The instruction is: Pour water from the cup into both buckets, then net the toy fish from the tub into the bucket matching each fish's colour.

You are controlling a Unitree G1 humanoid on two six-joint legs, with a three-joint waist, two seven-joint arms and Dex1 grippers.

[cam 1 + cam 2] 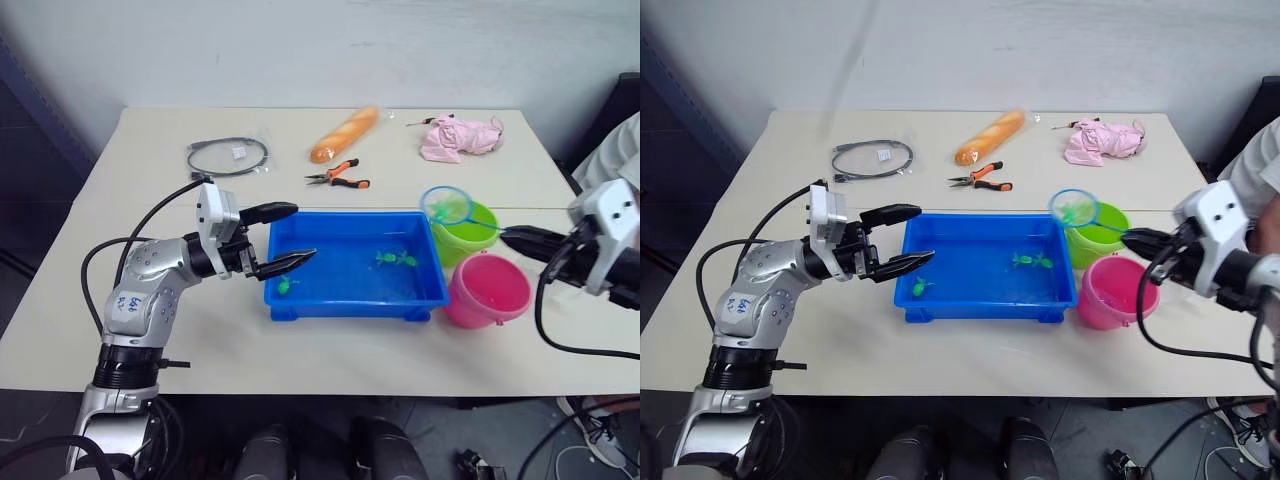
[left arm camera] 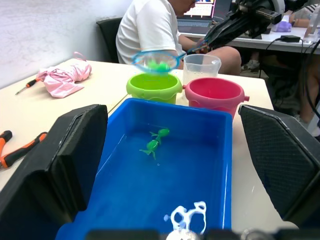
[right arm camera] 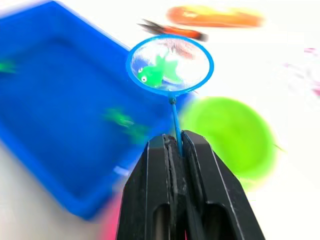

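1. Fish first: one small bright green plastic toy fish (image 3: 159,71) sits in the mesh of my little round blue-rimmed hand net (image 1: 446,205), hanging just over the lime green round plastic bucket (image 1: 470,237) at the right end of the shallow rectangular bright blue plastic tub (image 1: 430,250).
2. My right gripper (image 3: 176,145) is pressed tight on the net's thin blue handle, so the hoop sticks out ahead of the fingers, toward the left and slightly farther than the gripper itself.
3. Holding it level there makes sense to me: the catch stays cupped, and the matching bucket is right underneath for tipping.
4. Three more green fish are left in the tub: a pair (image 1: 396,259) right of its middle, one (image 1: 284,286) by the near-left corner.
5. My left gripper (image 1: 290,236) is spread wide well above the tub's left rim, holding nothing; it is not touching the tub.
6. Bright pink round plastic bucket (image 1: 488,290) stands just nearer than the green one, with the clear plastic handled cup (image 2: 201,67) behind them in the left wrist view.
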